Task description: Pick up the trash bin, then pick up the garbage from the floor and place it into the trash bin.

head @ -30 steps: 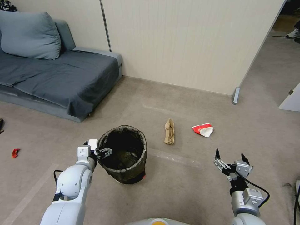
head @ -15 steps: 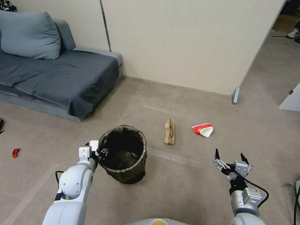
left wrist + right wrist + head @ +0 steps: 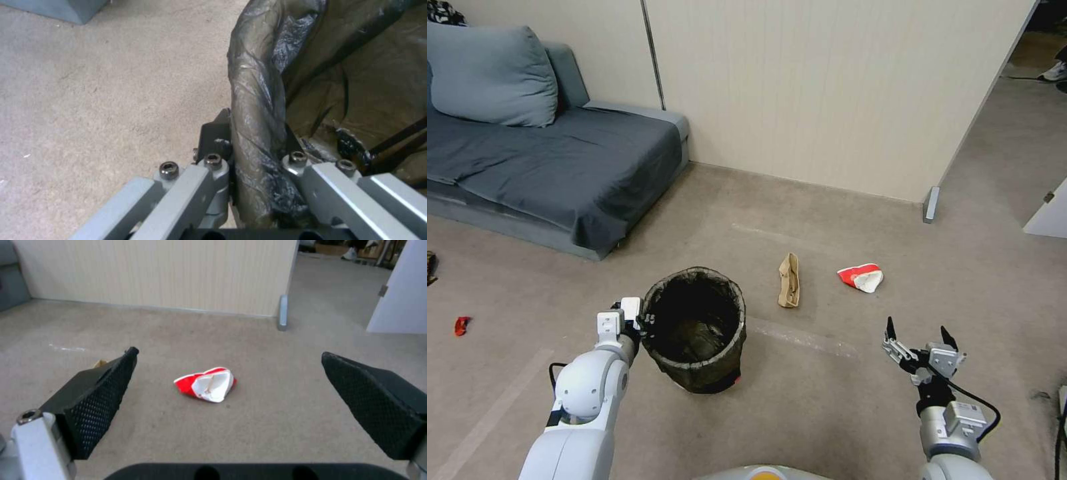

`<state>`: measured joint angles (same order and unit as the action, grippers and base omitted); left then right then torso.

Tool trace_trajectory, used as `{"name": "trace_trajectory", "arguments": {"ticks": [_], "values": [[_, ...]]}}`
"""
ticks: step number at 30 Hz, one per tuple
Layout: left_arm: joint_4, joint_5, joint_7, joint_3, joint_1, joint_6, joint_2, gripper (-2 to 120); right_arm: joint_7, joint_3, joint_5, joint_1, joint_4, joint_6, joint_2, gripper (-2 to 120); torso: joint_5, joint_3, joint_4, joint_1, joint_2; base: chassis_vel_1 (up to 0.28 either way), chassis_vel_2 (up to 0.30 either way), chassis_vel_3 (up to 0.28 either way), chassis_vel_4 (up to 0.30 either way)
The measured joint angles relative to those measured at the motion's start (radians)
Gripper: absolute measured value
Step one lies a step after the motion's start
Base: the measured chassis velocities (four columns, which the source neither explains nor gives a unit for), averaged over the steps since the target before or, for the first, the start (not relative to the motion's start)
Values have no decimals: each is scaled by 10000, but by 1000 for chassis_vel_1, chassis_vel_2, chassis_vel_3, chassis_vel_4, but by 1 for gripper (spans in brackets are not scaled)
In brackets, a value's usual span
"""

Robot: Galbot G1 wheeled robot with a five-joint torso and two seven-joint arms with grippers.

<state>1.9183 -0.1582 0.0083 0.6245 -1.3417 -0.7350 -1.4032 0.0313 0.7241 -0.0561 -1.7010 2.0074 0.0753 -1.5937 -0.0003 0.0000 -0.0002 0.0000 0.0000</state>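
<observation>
The trash bin (image 3: 710,373) stands on the carpet in front of me, a dark bag liner over its rim (image 3: 258,100). My left gripper (image 3: 644,319) (image 3: 256,133) is at the rim's left side, one finger inside and one outside, shut on the lined rim. Garbage lies beyond the bin: a crumpled brown paper bag (image 3: 789,280), a red-and-white carton (image 3: 861,277) (image 3: 206,384) to its right, and a small red scrap (image 3: 460,325) far left. My right gripper (image 3: 918,331) (image 3: 229,353) hangs open above the floor, short of the carton.
A grey sofa (image 3: 547,160) with a cushion fills the back left. A beige wall panel (image 3: 827,87) runs behind, ending at a metal foot (image 3: 932,203). A white door (image 3: 1047,213) stands at the right. Open carpet surrounds the litter.
My left gripper has closed on the rim. The bin has shifted slightly to the right. The right arm has stayed put.
</observation>
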Motion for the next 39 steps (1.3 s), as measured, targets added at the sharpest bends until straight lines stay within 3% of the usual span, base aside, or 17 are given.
{"name": "trace_trajectory", "arguments": {"ticks": [7, 12, 16, 19, 23, 39], "values": [[558, -168, 53, 124, -312, 145, 46, 5, 9, 110, 5, -29, 459, -150, 3, 100, 0, 1, 0, 1, -1, 0, 0, 0, 0], [1608, -741, -41, 252, -842, 404, 80, 3, -24, 174, 16, -47, 803, -313, 15, 100, 6, 0, 3, 0, 0, 0, 0, 0, 0], [1871, -895, -85, 257, -964, 429, 79, 3, -25, 174, 23, -51, 829, -321, 15, 100, 5, 1, 3, 0, 0, 0, 0, 0, 0], [2703, -1137, -127, 302, -1301, 700, 76, 3, -26, 179, 37, -89, 893, -333, 2, 100, 6, 0, 2, 0, 0, 0, 0, 0, 0], [3113, -1142, -134, 351, -1453, 973, 80, 3, -27, 184, 38, -114, 946, -335, -5, 100, 4, 0, 1, 0, 0, 0, 0, 0, 0], [3869, -1215, -127, 486, -1717, 1292, -52, 3, -423, 242, 106, -209, 1119, -323, -32, 100, 3, 0, 2, 0, 0, 0, 0, 0, 0]]}}
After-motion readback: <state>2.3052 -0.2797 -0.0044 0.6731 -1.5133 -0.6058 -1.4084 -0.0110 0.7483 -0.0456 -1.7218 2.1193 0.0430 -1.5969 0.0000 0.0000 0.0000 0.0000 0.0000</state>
